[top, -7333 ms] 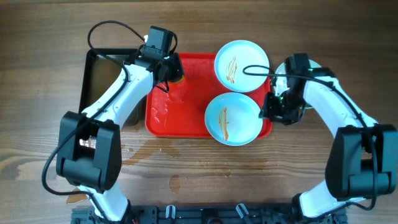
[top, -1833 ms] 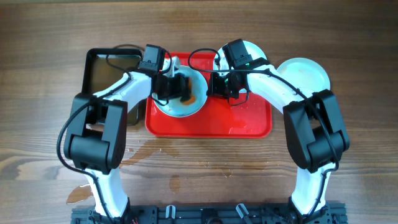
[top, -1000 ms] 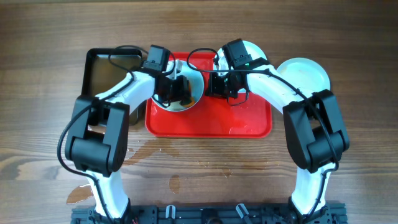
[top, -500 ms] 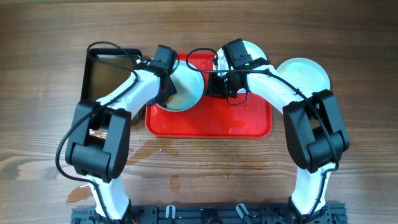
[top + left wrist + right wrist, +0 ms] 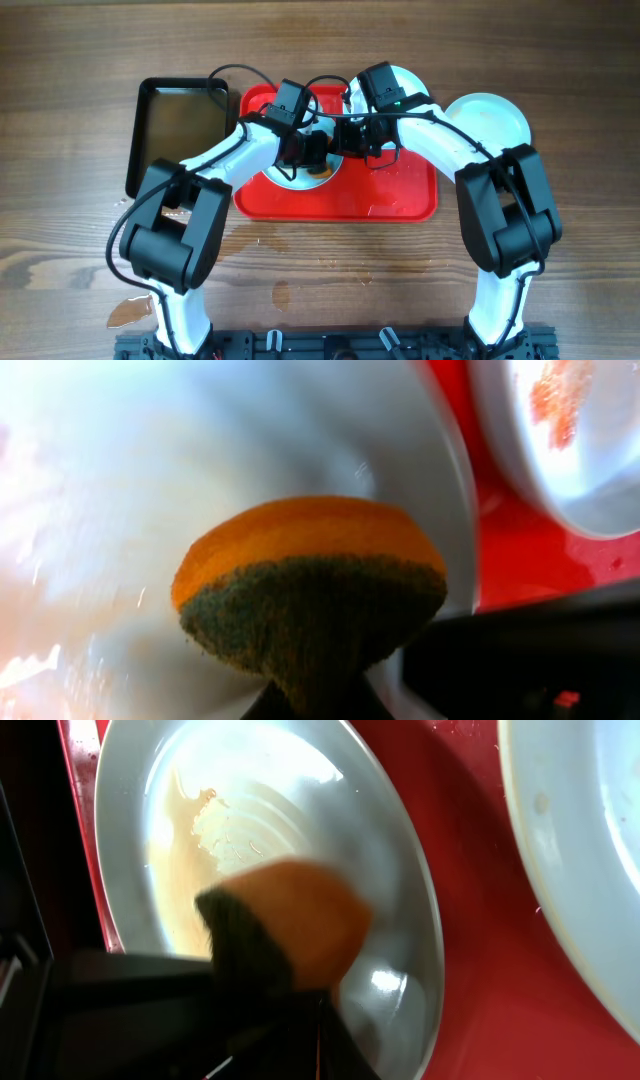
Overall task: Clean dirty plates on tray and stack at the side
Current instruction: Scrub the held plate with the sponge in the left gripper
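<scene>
The red tray (image 5: 400,195) holds a dirty plate (image 5: 290,180), tilted, its rim held by my right gripper (image 5: 345,140). It fills the right wrist view (image 5: 270,830), with a brown wet smear on it. My left gripper (image 5: 312,152) is shut on an orange sponge with a green pad (image 5: 310,580) and presses it on this plate (image 5: 180,460); the sponge also shows in the right wrist view (image 5: 290,920). A second plate (image 5: 405,78) with orange smears (image 5: 575,430) lies on the tray's far right part, half under my right arm. A third plate (image 5: 495,115) lies on the table right of the tray.
A black pan (image 5: 180,125) of brownish liquid stands left of the tray. Wet patches (image 5: 240,240) lie on the wooden table in front of the tray. Both arms cross over the tray's far half.
My left gripper has moved right with the sponge, from the plate's left edge across to its near right edge. My right gripper has closed on the plate's rim and moved left.
</scene>
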Tool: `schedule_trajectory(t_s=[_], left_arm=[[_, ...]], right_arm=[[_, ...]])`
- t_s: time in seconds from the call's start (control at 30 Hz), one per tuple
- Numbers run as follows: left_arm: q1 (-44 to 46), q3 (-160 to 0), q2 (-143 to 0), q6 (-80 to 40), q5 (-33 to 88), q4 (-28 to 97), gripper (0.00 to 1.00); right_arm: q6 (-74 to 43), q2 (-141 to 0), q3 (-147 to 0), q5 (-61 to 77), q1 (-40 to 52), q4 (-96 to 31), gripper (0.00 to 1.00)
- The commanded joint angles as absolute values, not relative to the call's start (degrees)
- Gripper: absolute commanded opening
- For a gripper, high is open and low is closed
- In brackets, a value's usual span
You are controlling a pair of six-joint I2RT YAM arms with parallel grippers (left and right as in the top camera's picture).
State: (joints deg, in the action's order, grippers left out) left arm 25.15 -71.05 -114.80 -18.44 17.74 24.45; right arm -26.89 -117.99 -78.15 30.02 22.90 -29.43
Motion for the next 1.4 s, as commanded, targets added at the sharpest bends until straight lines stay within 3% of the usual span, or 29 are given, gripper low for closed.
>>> schedule_trajectory(t_s=[0.0, 0.17, 0.43, 0.57, 0.87, 1.0, 1.3, 1.37], left_arm=[[25.52, -69.34, -117.45, -15.81, 13.41, 20.78, 0.04], [22.83, -69.34, -117.45, -26.09, 10.63, 24.60, 0.04], [18.17, -69.41, -114.98, -30.72, 11.53, 32.49, 0.04], [16.40, -70.87, -109.86, -30.70, 14.13, 32.47, 0.04], [13.50, -72.40, -102.32, -30.70, 16.91, 32.45, 0.04], [13.41, -72.40, -102.32, -30.48, 16.60, 32.62, 0.04], [13.37, -72.40, -102.32, -30.48, 16.21, 32.67, 0.04], [13.37, -72.40, -102.32, -30.48, 16.23, 32.64, 0.04]], right_arm=[[-27.18, -118.85, -78.54, 30.41, 23.29, -29.10, 0.04], [-28.01, -118.85, -78.54, 29.43, 23.29, -27.99, 0.06], [-28.49, -118.19, -78.52, 29.52, 20.34, -27.49, 0.41], [-28.69, -118.19, -78.52, 26.06, 22.06, -28.82, 0.50], [-29.43, -114.80, -78.52, 20.27, 22.46, -27.18, 0.45], [-31.81, -114.10, -78.52, 14.61, 22.63, -30.79, 0.50], [-30.02, -111.44, -78.52, 13.23, 23.03, -30.92, 0.48], [-31.18, -110.89, -78.52, 10.22, 23.09, -33.78, 0.54]])
